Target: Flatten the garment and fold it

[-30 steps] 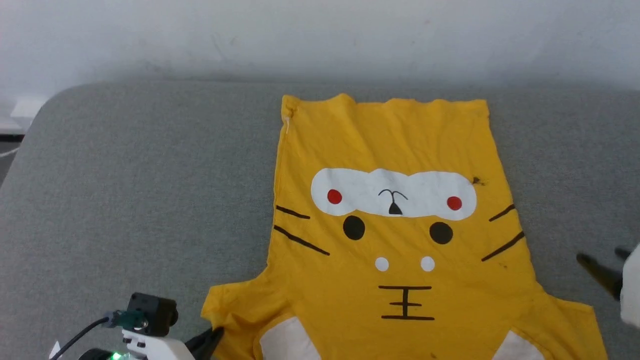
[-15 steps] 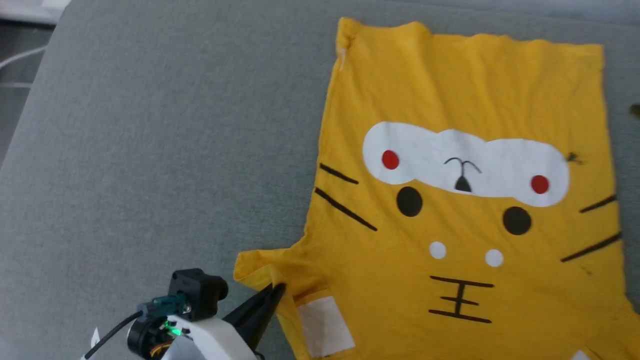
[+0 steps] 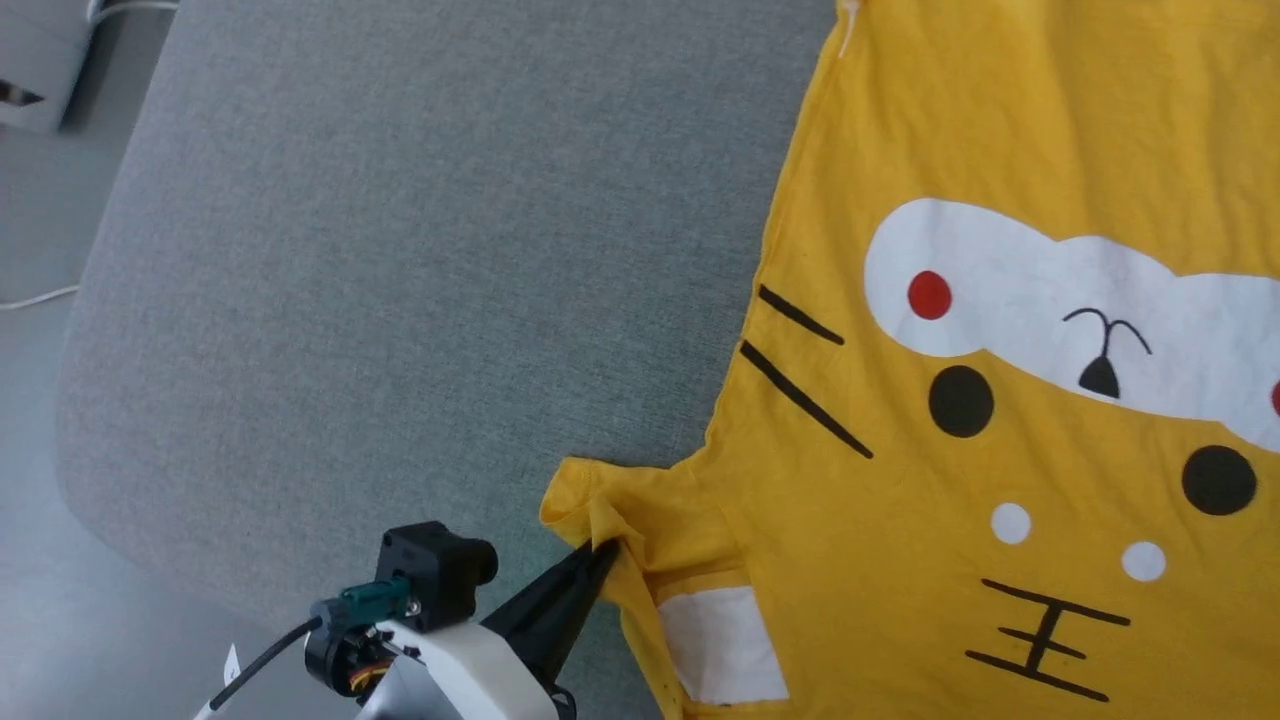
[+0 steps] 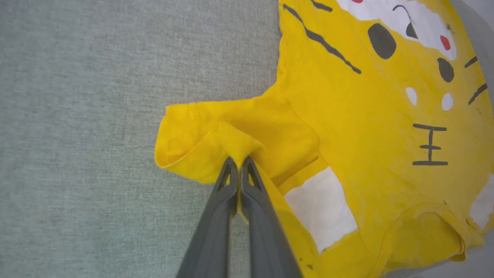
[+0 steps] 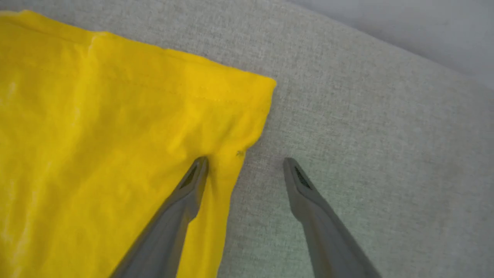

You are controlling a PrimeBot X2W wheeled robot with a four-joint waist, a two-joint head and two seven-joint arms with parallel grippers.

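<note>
Grey padded surface (image 3: 400, 250) carries the shirt (image 3: 1010, 130), spread flat with its printed cat face up, toward the right in the head view. The left gripper (image 4: 240, 161) is clamped tight on a pinch of the sleeve (image 4: 193, 127), yellow cloth bunched up at its tips. The right gripper (image 5: 246, 160) stands wide apart and holds nothing; one finger lies over a shirt corner, the other over bare grey fabric. Pale floor (image 3: 40, 560) borders the surface at left.

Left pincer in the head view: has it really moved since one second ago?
Yes. The left pincer has shifted a little, taking the pinched bit of sleeve along with it.
</note>
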